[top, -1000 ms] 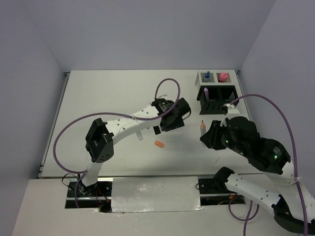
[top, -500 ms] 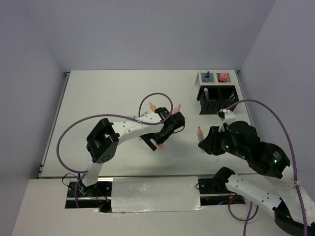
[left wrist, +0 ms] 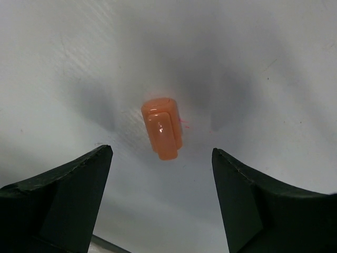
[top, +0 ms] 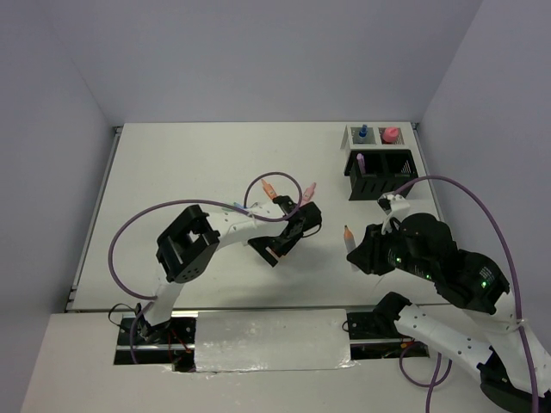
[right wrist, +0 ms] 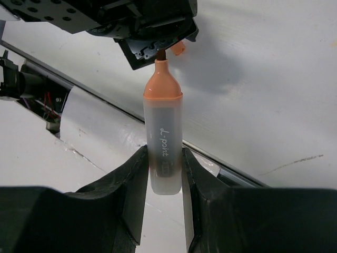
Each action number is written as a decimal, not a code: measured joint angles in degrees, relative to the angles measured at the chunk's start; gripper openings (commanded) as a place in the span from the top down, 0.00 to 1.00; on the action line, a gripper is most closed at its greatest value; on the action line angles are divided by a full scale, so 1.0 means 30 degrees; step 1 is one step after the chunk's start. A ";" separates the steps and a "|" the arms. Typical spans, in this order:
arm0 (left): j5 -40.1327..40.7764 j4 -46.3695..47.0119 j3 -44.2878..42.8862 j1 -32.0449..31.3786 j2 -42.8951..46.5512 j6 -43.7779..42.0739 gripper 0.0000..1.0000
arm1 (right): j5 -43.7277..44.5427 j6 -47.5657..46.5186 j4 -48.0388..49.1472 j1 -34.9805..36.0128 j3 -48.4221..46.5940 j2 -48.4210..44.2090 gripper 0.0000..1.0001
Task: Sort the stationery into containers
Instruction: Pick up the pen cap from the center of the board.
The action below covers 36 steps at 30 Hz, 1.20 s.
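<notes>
A stubby orange cap [left wrist: 162,128] lies on the white table between the tips of my open left gripper [left wrist: 162,158], touching neither finger. From above, the left gripper [top: 277,248] points down at mid-table and hides the cap. My right gripper [right wrist: 163,163] is shut on the clear barrel of an uncapped orange marker [right wrist: 163,116], tip pointing at the left gripper and the cap [right wrist: 178,48]. In the top view the marker [top: 349,236] sticks up from the right gripper [top: 355,251]. The black organiser [top: 381,175] and the white mesh tray [top: 374,136] stand at the far right.
The organiser holds a purple marker [top: 360,161]. In the tray are a blue-capped bottle [top: 363,132] and a pink item [top: 391,133]. An orange piece [top: 269,186] and a pink piece [top: 310,188] lie just beyond the left wrist, under its purple cable.
The left gripper swung down from above the table and now straddles the orange cap, its jaws a little narrower. The right gripper drifted slightly nearer and left with the marker.
</notes>
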<state>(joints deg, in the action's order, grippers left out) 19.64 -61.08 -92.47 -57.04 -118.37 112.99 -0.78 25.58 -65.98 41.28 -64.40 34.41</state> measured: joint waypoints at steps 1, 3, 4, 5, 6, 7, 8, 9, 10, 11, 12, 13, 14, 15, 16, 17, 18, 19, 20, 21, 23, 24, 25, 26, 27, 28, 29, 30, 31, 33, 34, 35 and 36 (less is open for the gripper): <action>-0.0007 0.0204 0.0066 0.0029 -0.0124 0.0000 0.14 | -0.0036 -0.0044 -0.0051 0.0000 0.0000 0.0000 0.81; -0.0058 0.0452 0.0226 0.0117 -0.0219 0.0007 0.15 | -0.0073 -0.0066 -0.0117 0.0000 0.0000 -0.0022 0.81; -0.0087 0.0488 0.0313 0.0175 -0.0226 0.0000 0.16 | -0.0102 -0.0073 -0.0146 0.0000 0.0000 -0.0044 0.81; -0.0102 0.0510 0.0386 0.0233 -0.0226 0.0000 0.16 | -0.0124 -0.0080 -0.0182 0.0000 0.0000 -0.0058 0.81; -0.0109 0.0590 0.0488 0.0291 -0.0226 0.0007 0.17 | -0.0153 -0.0095 -0.0204 0.0000 0.0000 -0.0073 0.81; -0.0124 0.0692 0.0612 0.0357 -0.0226 0.0000 0.20 | -0.0189 -0.0124 -0.0226 0.0000 0.0000 -0.0073 0.81; -0.0146 0.0765 0.0743 0.0401 -0.0226 0.0007 0.22 | -0.0197 -0.0138 -0.0226 0.0000 0.0000 -0.0073 0.81; -0.0160 0.0809 0.0874 0.0474 -0.0226 0.0000 0.24 | -0.0211 -0.0160 -0.0233 0.0000 0.0000 -0.0073 0.81; -0.0160 0.0794 0.0954 0.0510 -0.0240 -0.0015 0.24 | -0.0240 -0.0189 -0.0233 0.0000 0.0000 -0.0073 0.81; -0.0168 0.0758 0.0962 0.0561 -0.0277 -0.0029 0.24 | -0.0284 -0.0204 -0.0226 0.0000 0.0000 -0.0073 0.81; -0.0160 0.0758 0.0940 0.0605 -0.0335 -0.0066 0.25 | -0.0335 -0.0211 -0.0226 0.0000 0.0000 -0.0073 0.81; -0.0160 0.0699 0.0874 0.0656 -0.0444 -0.0095 0.27 | -0.0364 -0.0240 -0.0226 0.0000 0.0000 -0.0073 0.81; -0.0211 0.0539 0.0714 0.0685 -0.0546 -0.0153 0.29 | -0.0408 -0.0270 -0.0226 0.0000 0.0000 -0.0066 0.81; -0.0233 0.0488 0.0627 0.0692 -0.0634 -0.0204 0.31 | -0.0423 -0.0284 -0.0226 0.0000 0.0000 -0.0066 0.81; -0.0248 0.0372 0.0539 0.0692 -0.0729 -0.0240 0.39 | -0.0459 -0.0299 -0.0219 0.0000 0.0000 -0.0066 0.81; -0.0299 0.0328 0.0444 0.0692 -0.0772 -0.0277 0.43 | -0.0474 -0.0328 -0.0226 0.0000 0.0000 -0.0066 0.81; -0.0342 0.0350 0.0386 0.0692 -0.0809 -0.0386 0.49 | -0.0495 -0.0342 -0.0219 0.0000 0.0000 -0.0066 0.81; -0.0364 0.0364 0.0350 0.0692 -0.0831 -0.0525 0.52 | -0.0495 -0.0342 -0.0226 0.0000 0.0000 -0.0066 0.81; -0.0437 0.0364 0.0306 0.0692 -0.0852 -0.0590 0.55 | -0.0503 -0.0342 -0.0226 0.0000 0.0000 -0.0066 0.81; -0.0503 0.0357 0.0270 0.0692 -0.0874 -0.0612 0.58 | -0.0525 -0.0342 -0.0219 0.0000 0.0000 -0.0066 0.81; -0.0605 0.0321 0.0197 0.0678 -0.0896 -0.0619 0.75 | -0.0561 -0.0342 -0.0219 0.0000 0.0000 -0.0066 0.81; -0.0663 0.0364 0.0153 0.0670 -0.0903 -0.0685 0.85 | -0.0583 -0.0335 -0.0211 0.0000 0.0000 -0.0066 0.81; -0.0656 0.0342 0.0109 0.0656 -0.0940 -0.0663 0.89 | -0.0648 -0.0342 -0.0211 0.0000 0.0000 -0.0066 0.81; -0.0648 0.0335 0.0109 0.0619 -0.0940 -0.0656 0.93 | -0.0729 -0.0342 -0.0211 0.0000 0.0000 -0.0066 0.81; -0.0648 0.0350 0.0109 0.0597 -0.0925 -0.0656 0.96 | -0.0867 -0.0342 -0.0197 0.0000 0.0000 -0.0066 0.81; -0.0597 0.0452 0.0153 0.0554 -0.0874 -0.0736 0.98 | -0.1035 -0.0350 -0.0182 0.0000 0.0007 -0.0073 0.81; -0.0510 0.0765 0.0350 0.0495 -0.0721 -0.0947 0.98 | -0.1173 -0.0357 -0.0160 0.0000 0.0015 -0.0073 0.81; -0.0364 0.1253 0.0714 0.0437 -0.0386 -0.1188 1.00 | -0.1457 -0.0386 -0.0102 0.0007 0.0051 -0.0102 0.81; -0.0160 0.2142 0.1348 0.0408 0.0124 -0.1851 1.00 | -0.1705 -0.0430 0.0029 0.0022 0.0160 -0.0160 0.81; 0.0175 0.4007 0.2703 0.0415 0.1749 -0.3832 1.00 | -0.2331 -0.0510 0.0423 0.0044 0.0583 -0.0430 0.82; 0.0226 0.5370 0.3585 0.0510 0.2943 -0.5209 1.00 | -0.2601 -0.0554 0.0634 0.0044 0.0823 -0.0583 0.82; 0.0211 0.6645 0.4393 0.0699 0.4255 -0.6426 1.00 | -0.2936 -0.0561 0.0903 0.0058 0.1064 -0.0721 0.82; 0.0029 0.8174 0.5253 0.1115 0.5967 -0.7912 1.00 | -0.3279 -0.0539 0.1107 0.0066 0.1209 -0.0743 0.84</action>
<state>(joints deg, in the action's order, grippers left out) 19.73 -36.56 -76.71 -53.69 -100.47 89.25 -10.61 23.97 -62.65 41.47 -60.77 32.18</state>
